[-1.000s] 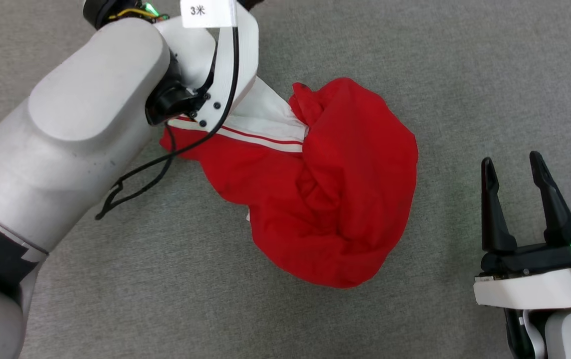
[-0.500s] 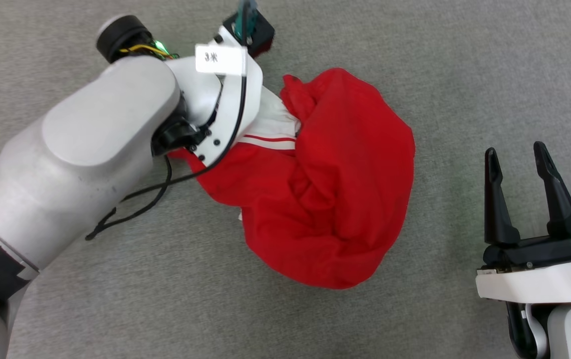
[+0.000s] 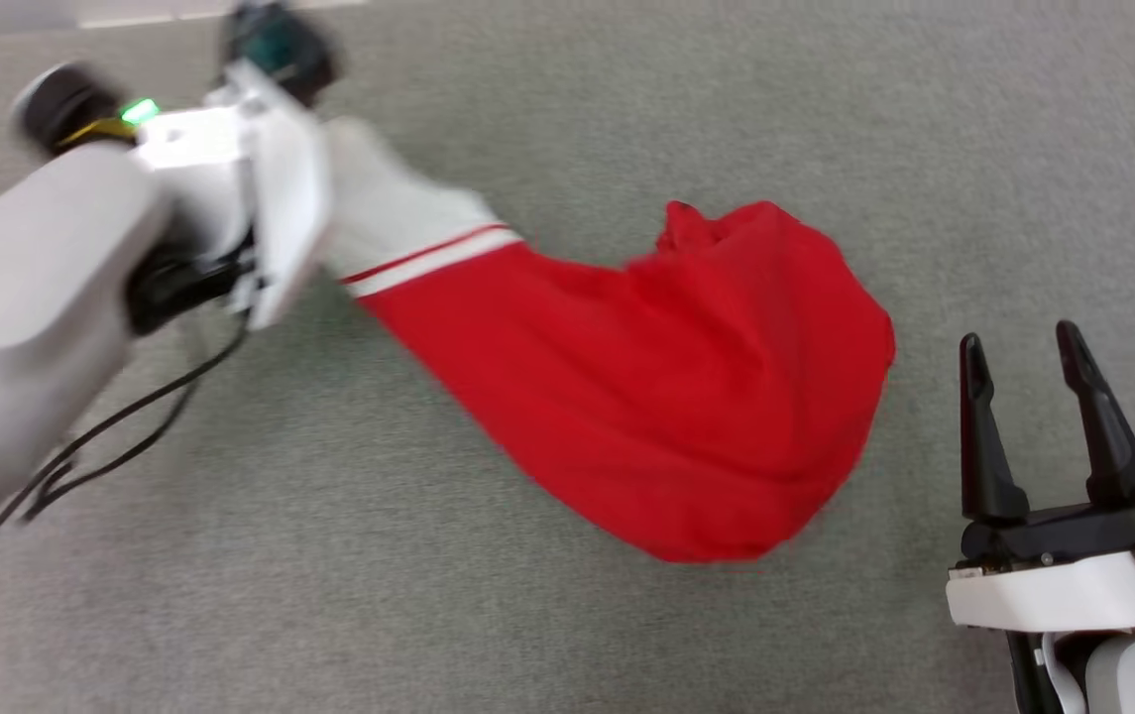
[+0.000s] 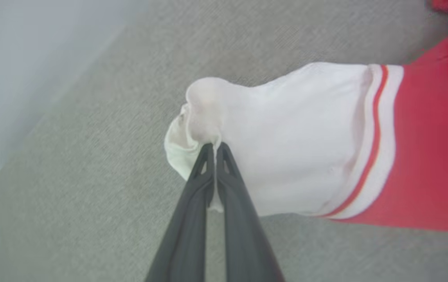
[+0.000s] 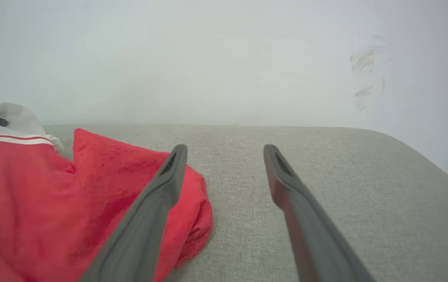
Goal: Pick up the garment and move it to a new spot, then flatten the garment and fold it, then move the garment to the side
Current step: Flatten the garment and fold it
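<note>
**A:** Jaws, both sides?

**B:** Left gripper [image 4: 213,147]: jaws pressed together, pinching the white sleeve end of the garment [image 4: 286,137]. Right gripper [image 3: 1018,335]: jaws spread, gripping nothing.

**A:** Where's the garment?

**B:** Head view: mid-desk [image 3: 567,635], grey fabric top. It's strung out from 10 o'clock to 4 o'clock. The white sleeve with its red-and-white stripe is at the 10 o'clock end, running into the left gripper. The red body is bunched in a lump toward 3–4 o'clock.

**A:** Left arm?

**B:** Comes in from 9 o'clock, motion-blurred in head view. In the left wrist view the sleeve is puckered around the fingertips [image 4: 204,156] and the cloth is drawn taut toward 3 o'clock.

**A:** Right gripper vs the cloth?

**B:** At 4 o'clock in head view, fingers pointing to 12. It's near the lump's 3 o'clock edge, not touching. In the right wrist view the red cloth is at 8 o'clock, partly behind one finger, with grey desk between the fingers and a pale wall [image 5: 224,58] at 12.
</note>
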`<state>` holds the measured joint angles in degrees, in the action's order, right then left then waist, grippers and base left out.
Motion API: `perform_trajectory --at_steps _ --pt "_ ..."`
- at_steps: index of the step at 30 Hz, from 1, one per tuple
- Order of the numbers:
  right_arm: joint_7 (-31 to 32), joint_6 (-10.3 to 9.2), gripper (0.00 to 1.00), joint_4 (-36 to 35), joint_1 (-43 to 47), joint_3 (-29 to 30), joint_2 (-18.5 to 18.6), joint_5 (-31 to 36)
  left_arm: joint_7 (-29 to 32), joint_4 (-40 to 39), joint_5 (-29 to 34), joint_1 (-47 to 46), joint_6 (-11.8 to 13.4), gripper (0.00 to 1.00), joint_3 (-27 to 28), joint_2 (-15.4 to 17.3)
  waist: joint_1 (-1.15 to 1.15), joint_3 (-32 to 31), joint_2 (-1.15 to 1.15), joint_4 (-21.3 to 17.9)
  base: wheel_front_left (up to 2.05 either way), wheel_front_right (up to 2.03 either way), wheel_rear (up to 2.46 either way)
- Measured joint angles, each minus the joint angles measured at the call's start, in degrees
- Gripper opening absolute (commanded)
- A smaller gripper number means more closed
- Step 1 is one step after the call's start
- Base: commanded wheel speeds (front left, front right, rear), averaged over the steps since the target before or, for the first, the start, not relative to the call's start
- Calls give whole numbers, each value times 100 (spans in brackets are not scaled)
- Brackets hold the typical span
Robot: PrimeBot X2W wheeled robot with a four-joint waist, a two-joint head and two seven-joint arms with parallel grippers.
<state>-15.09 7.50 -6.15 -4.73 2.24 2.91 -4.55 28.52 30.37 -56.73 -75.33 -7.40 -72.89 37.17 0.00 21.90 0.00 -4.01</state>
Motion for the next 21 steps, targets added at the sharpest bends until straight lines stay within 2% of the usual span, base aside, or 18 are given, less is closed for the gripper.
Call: perform_trajectory --at_steps 3,6,13,15,18,21 --pt "0 0 100 -1 24 -2 0 8 -120 323 -181 383 30 0 37 353 0 -95 0 117 0 0 0" --pt "0 0 100 -1 42 4 0 8 -214 602 -393 847 77 0 47 564 0 -117 0 153 0 0 0" --pt "0 0 100 52 68 53 1 62 -679 1043 -755 1455 116 2 168 490 0 -154 0 175 0 0 0" --pt "0 0 100 48 65 71 1 121 -1007 1113 -733 1523 145 100 225 408 0 -206 0 191 0 0 0" --pt "0 0 100 -1 53 127 0 244 -1745 1129 -635 1536 213 100 374 292 0 -319 0 225 0 0 0" --pt "0 0 100 -133 -70 190 5 417 -2751 1062 -289 1521 470 100 482 241 0 -466 0 272 0 0 0"
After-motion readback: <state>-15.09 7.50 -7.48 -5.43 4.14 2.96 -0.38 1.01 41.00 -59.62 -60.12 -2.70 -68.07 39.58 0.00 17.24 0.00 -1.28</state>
